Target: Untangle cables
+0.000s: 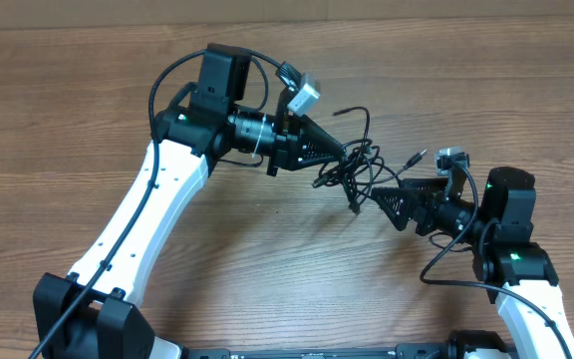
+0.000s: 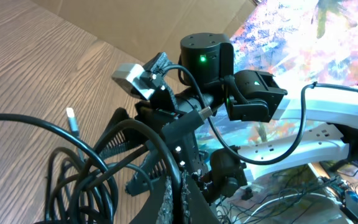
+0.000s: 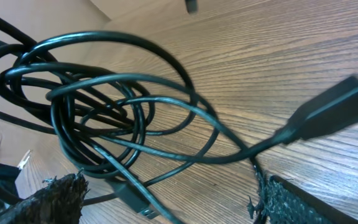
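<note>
The cables (image 1: pixel 352 162) are a small knot of thin black cords hanging mid-table between my two grippers, with a silver-tipped plug (image 1: pixel 419 157) sticking out to the right. My left gripper (image 1: pixel 339 158) is shut on a strand at the knot's left side; its fingers (image 2: pixel 169 199) are pressed together with a cord running into them. My right gripper (image 1: pixel 375 195) stands open at the knot's lower right. In the right wrist view the loops (image 3: pixel 98 106) hang just ahead of its wide-apart fingers (image 3: pixel 61 199), with a strand and a small plug (image 3: pixel 135 194) between them. A larger black plug (image 3: pixel 334 115) lies to the right.
Wooden table (image 1: pixel 88 120) all round. A cardboard edge (image 1: pixel 267 10) runs along the back. The right arm's wrist (image 2: pixel 207 59) faces the left camera closely, so the two grippers are almost nose to nose.
</note>
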### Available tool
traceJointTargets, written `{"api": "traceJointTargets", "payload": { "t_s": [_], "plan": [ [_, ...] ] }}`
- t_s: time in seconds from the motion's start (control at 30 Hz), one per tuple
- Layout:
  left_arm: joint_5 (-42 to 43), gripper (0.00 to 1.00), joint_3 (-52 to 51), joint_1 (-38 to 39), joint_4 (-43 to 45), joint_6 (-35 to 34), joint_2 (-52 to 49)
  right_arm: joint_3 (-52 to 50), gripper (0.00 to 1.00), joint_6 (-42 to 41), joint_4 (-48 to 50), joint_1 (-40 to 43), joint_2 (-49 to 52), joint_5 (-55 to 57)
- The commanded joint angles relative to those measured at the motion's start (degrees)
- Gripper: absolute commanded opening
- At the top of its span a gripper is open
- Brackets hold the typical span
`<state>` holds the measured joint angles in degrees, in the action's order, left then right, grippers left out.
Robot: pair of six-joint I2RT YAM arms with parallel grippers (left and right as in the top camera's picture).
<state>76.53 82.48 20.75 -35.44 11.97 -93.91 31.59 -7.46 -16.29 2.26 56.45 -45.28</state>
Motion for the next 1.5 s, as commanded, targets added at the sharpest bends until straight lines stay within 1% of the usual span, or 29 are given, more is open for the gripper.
{"api": "traceJointTargets", "payload": {
  "t_s": [0.0, 0.37, 0.63, 0.93, 1.03, 1.1, 1.2, 1.23, 1.33, 1.37, 1.43, 1.47],
  "plan": [
    [2.54, 0.04, 1.05, 1.09, 1.01, -0.44, 1.4, 1.11, 0.92, 0.48, 0.37, 0.04, -0.17, -1.36],
    [2.36, 0.04, 1.05, 5.51, 2.75, -0.42, 1.4, 1.11, 0.92, 0.48, 0.39, 0.0, -0.15, -1.33],
    [2.58, 0.04, 1.05, 6.62, 2.78, -0.44, 1.4, 1.11, 0.85, 0.46, 0.63, 0.0, -0.15, -1.33],
    [1.05, 0.04, 1.05, 7.19, 2.71, -0.44, 1.4, 1.11, 0.84, 0.44, 1.62, 0.0, -0.15, -3.93],
    [1.01, 0.04, 1.05, 7.37, 2.73, -0.42, 1.4, 1.11, 0.8, 0.42, 1.66, 0.0, -0.15, -3.93],
    [0.85, 0.04, 1.05, 7.56, 2.73, -0.42, 1.4, 1.11, 0.68, 0.26, 1.68, 0.0, -0.15, -3.96],
    [0.81, 0.04, 1.05, 7.58, 2.73, -0.42, 1.4, 1.11, 0.43, 0.24, 1.73, 0.0, -0.15, -4.44],
    [0.81, 0.04, 1.05, 7.58, 2.73, -0.42, 1.4, 1.11, 0.38, 0.22, 1.81, 0.0, -0.15, -4.59],
    [0.79, 0.04, 1.05, 7.58, 2.73, -0.42, 1.4, 1.11, 0.25, 0.04, 2.4, 0.0, -0.17, -5.49],
    [0.52, 0.04, 1.05, 7.58, 2.73, -0.42, 1.4, 1.11, 0.2, 0.04, 2.6, 0.0, -0.15, -5.9],
    [-1.01, 0.05, 1.05, 7.58, 2.67, -0.44, 1.4, 1.11, 0.15, 0.04, 2.73, 0.0, -0.15, -6.08],
    [-1.51, 0.04, 1.05, 7.56, 2.54, -0.46, 1.4, 1.11, 0.14, 0.04, 2.73, 0.0, -0.17, -6.05]
  ]
}}
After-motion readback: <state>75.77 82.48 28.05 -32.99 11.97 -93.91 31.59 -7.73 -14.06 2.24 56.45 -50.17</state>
